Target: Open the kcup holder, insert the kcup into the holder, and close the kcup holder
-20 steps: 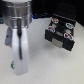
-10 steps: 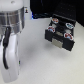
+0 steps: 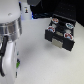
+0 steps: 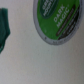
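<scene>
Arm: I see my Panda arm filling the exterior view from about 9 o'clock down to 7 o'clock, a big white body hanging over the pale table. It hides whatever sits directly beneath it.

Kcup holder: the black kcup holder lies at roughly 2 o'clock from the arm in the exterior view, well apart from it. Its drawer looks pulled out to me, since I can see round slots on top with a few coloured pods sitting in them. I judge the opening step done.

Kcup: the green-topped kcup shows as a sliver beside the arm in the exterior view and more fully in the wrist view, at about 1 o'clock in that picture, lid facing the camera, resting on the table. It is partly cut by the frame edge. A blurred dark green shape sits at 9 o'clock; I cannot tell what it is.

Gripper: no fingers appear in either picture, so I cannot tell whether the gripper is released or clenched. Nothing suggests it is carrying the pod.

Key relation: the pod is off centre under the wrist, towards 1 o'clock in the wrist picture, so I judge the hand must shift that way before descending. Being round, the pod has no long axis to match, so finger angle matters little.

Risk: a descent from here may clip the pod's rim and tip it.
</scene>
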You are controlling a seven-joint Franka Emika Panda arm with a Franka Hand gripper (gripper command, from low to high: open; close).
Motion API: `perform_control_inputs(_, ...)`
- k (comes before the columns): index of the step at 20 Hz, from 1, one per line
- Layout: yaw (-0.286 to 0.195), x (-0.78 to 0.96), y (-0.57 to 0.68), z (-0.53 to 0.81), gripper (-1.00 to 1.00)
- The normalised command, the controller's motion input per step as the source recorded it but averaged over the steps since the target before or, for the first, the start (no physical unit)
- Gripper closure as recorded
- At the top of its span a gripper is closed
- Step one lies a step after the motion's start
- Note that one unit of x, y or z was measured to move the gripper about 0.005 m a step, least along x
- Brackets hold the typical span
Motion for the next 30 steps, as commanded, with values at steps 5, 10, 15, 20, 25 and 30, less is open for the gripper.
perform_control_inputs(5, 0.0, -0.17, 0.0, -0.2, -1.0)
perform_control_inputs(10, -0.02, -0.09, -0.02, -0.16, -1.0)
perform_control_inputs(15, -0.123, 0.16, -0.15, -0.11, -1.0)
perform_control_inputs(20, -0.121, 0.17, -0.13, -0.09, -1.0)
perform_control_inputs(25, -0.081, 0.1, -0.05, -0.05, -1.0)
perform_control_inputs(30, -0.05, 0.05, -0.01, -0.01, 1.0)
